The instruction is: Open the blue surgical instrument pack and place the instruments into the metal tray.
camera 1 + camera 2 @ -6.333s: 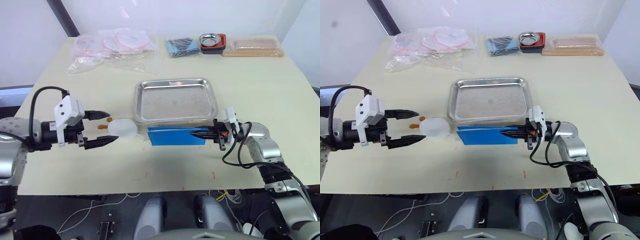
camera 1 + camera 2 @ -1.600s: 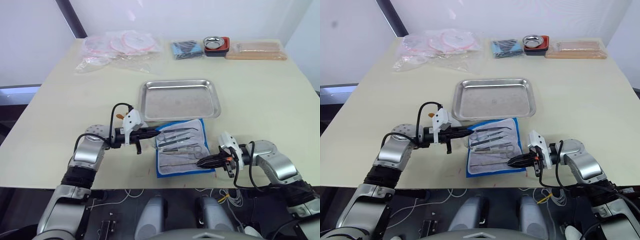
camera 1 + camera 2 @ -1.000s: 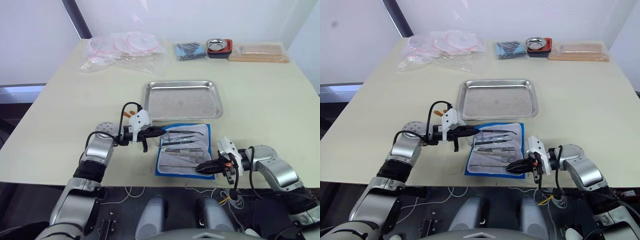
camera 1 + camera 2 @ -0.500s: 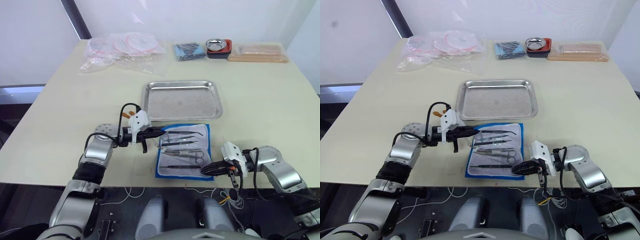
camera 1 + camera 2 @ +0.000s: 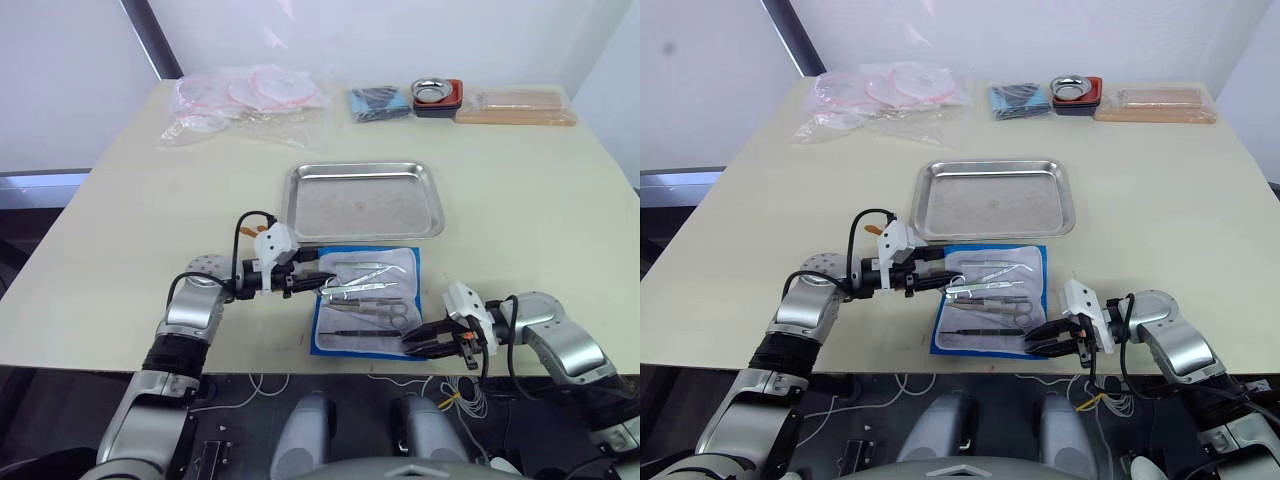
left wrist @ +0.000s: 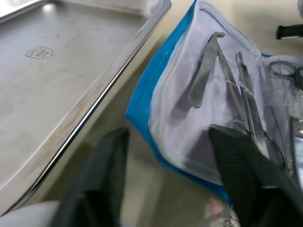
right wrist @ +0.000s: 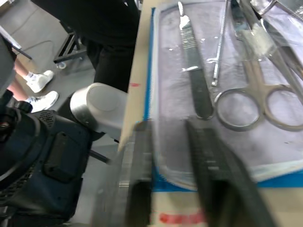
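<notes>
The blue surgical instrument pack lies open near the table's front edge, its white-grey lining facing up. Several silver instruments rest in its sleeves, among them tweezers and ring-handled scissors. Just behind it sits the metal tray, with nothing in it. My left gripper is open at the pack's left edge, its fingers astride the blue border. At the pack's front right corner my right gripper is open, holding nothing.
Clear plastic bags lie at the back left. A dark blue folded cloth, a small bowl in a red-black dish and a tan flat package line the back right. The pack sits close to the table's front edge.
Both grippers have opened: the left one at the pack's left edge, the right one at the front right corner. The pack stays open and flat.
</notes>
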`<state>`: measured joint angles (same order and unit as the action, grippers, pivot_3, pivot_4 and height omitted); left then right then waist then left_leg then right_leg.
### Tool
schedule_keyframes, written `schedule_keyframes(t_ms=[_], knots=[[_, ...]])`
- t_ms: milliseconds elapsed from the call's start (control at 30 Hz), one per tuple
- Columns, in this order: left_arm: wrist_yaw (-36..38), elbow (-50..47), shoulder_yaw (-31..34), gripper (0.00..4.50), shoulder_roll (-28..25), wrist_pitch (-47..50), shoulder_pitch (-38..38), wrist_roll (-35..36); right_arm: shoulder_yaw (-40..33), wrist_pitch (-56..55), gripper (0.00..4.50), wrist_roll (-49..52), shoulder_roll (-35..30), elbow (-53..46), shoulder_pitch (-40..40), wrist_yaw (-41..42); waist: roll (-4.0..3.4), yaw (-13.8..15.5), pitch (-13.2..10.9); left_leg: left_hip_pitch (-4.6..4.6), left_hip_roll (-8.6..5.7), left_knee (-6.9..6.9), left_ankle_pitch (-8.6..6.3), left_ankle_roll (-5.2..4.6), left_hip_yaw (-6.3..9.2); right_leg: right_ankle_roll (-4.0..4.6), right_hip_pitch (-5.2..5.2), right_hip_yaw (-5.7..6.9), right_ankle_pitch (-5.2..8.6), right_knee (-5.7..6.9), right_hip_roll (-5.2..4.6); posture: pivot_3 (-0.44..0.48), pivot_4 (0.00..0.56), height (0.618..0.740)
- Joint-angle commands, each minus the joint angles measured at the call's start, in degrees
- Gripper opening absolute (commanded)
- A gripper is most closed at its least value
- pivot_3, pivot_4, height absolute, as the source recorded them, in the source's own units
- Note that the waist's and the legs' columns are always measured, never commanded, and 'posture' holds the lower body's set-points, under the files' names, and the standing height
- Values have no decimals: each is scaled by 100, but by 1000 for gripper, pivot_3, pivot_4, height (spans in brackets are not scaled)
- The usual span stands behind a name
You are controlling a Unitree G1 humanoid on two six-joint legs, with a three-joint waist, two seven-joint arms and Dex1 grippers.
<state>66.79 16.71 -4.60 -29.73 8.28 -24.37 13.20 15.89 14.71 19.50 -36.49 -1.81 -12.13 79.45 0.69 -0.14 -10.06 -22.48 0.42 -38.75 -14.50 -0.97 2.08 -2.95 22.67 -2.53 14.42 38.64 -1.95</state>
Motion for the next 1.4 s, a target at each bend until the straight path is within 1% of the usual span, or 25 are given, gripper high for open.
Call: schedule_keyframes(t_ms=[33, 300, 667, 933, 1067, 1133, 1167, 1200, 1233, 1267, 1300, 1333, 1400], knots=[[-49, -18, -45, 3196, -32, 196, 151, 7, 17, 54, 1594, -80, -101, -9, 49, -40, 0, -11, 0, 3, 0, 0, 0, 0, 0, -5, -4, 0, 5, 0, 0, 0, 150, 740], [-242, -101, 171, 3196, -135, 116, 230, 80, 14, 17, 1594, -103, -148, -5, 90, -26, 0, -43, 0, 3, 4, 2, 0, 0, -1, 6, -7, -1, -5, -9, -1, 0, 150, 740], [-524, -629, 652, 3196, -198, 322, 429, 570, 11, 71, 1594, -78, -179, -8, 133, -25, 7, -67, -5, 1, 14, 7, 0, 0, 0, 2, -4, 0, -1, -14, 2, 0, 150, 740], [-637, -1164, 808, 3196, -315, 513, 862, 822, -29, 55, 1594, -77, -231, 9, 114, 25, 9, -71, -6, -2, 16, 35, 0, 1, -1, 9, -2, 1, -7, -48, 0, 0, 150, 740], [-534, -1586, 956, 3196, -463, 604, 1093, 1053, -266, -15, 1594, 151, -277, -74, 35, 122, 12, -66, -8, -9, 16, 38, -1, 1, -3, 8, -2, 1, -8, -64, -4, 0, 150, 740], [-440, -1859, 1013, 3196, -611, 654, 1244, 1167, -420, -3, 2107, 334, -316, -182, -3, 170, 13, -67, -10, -20, 16, 39, -1, 1, -4, 9, 7, 1, -9, -67, -7, 0, 150, 740], [-399, -1968, 1034, 3196, -670, 676, 1306, 1208, -474, 24, 2211, 412, -338, -236, -9, 193, 15, -72, -12, -21, 16, 39, -1, 1, -4, 9, 8, 1, -9, -67, -8, 0, 150, 740], [-374, -2091, 1075, 3196, -727, 711, 1381, 1267, -547, 54, 2680, 513, -362, -307, -3, 219, 13, -71, -14, -25, 17, 41, -1, 1, -4, 10, 12, 1, -9, -68, -7, 0, 150, 740], [-358, -2186, 1108, 3196, -784, 738, 1439, 1314, -619, 109, 3248, 616, -377, -368, -4, 229, 11, -67, -15, -26, 17, 43, -2, 2, -4, 10, 12, 1, -9, -68, -9, 0, 150, 740], [-331, -2282, 1135, 3196, -858, 758, 1496, 1351, -708, 178, 3693, 741, -387, -421, -20, 235, 11, -63, -16, -26, 17, 44, -2, 2, -4, 10, 12, 2, -9, -69, -10, 0, 150, 740], [-302, -2388, 1163, 3196, -927, 788, 1564, 1397, -791, 208, 4311, 842, -387, -463, -26, 237, 12, -62, -17, -27, 17, 47, -2, 2, -1, 11, 13, 5, -8, -70, -11, 0, 150, 740], [-279, -2491, 1197, 3196, -982, 827, 1624, 1454, -884, 238, 4453, 944, -361, -471, -54, 209, 11, -62, -17, -28, 17, 49, -2, 2, 1, 11, 13, 7, -8, -72, -12, 0, 150, 740], [-261, -2641, 1241, 3196, -1056, 858, 1721, 1521, -1009, 269, 4453, 1088, -313, -471, -93, 152, 11, -61, -18, -29, 17, 53, -2, 2, 1, 12, 13, 7, -8, -76, -14, 0, 150, 740]])
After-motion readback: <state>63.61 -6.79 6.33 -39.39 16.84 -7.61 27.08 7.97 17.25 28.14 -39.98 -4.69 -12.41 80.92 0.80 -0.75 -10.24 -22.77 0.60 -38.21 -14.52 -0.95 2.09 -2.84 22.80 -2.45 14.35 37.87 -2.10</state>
